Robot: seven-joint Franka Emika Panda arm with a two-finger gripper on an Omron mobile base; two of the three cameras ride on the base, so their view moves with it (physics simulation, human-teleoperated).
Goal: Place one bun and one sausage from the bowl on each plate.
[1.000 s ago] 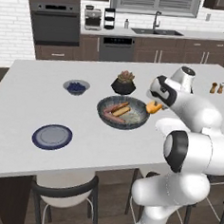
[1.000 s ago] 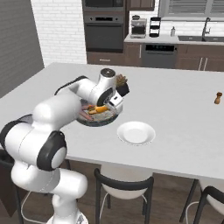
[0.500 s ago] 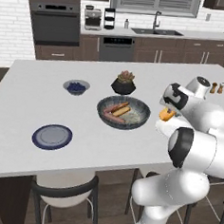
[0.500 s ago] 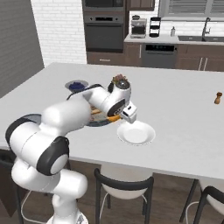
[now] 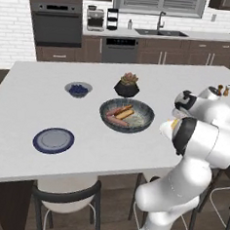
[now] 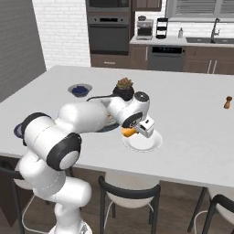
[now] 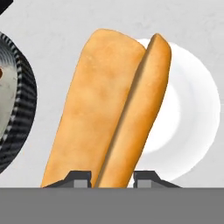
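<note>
The end effector (image 7: 112,177) is clamped on a split bun (image 7: 109,109), holding it lengthwise over the left edge of the white plate (image 7: 192,109) on the bench (image 6: 192,114), just beside the bowl (image 5: 142,120), presumably so it drops squarely onto the plate.

A long golden-brown split bun (image 7: 114,109) rises from between the two small dark finger tips (image 7: 78,178) at the bottom of the hand view, pinched there by the gripper (image 7: 112,179), its two halves parted by a narrow seam. Behind its right half lies a plain white round plate (image 7: 192,109) on the pale grey counter (image 7: 52,26), partly covered by the bun. At the left edge curves the ribbed dark rim of a wide dark grey-blue bowl (image 7: 22,100) with a pale inside.
</note>
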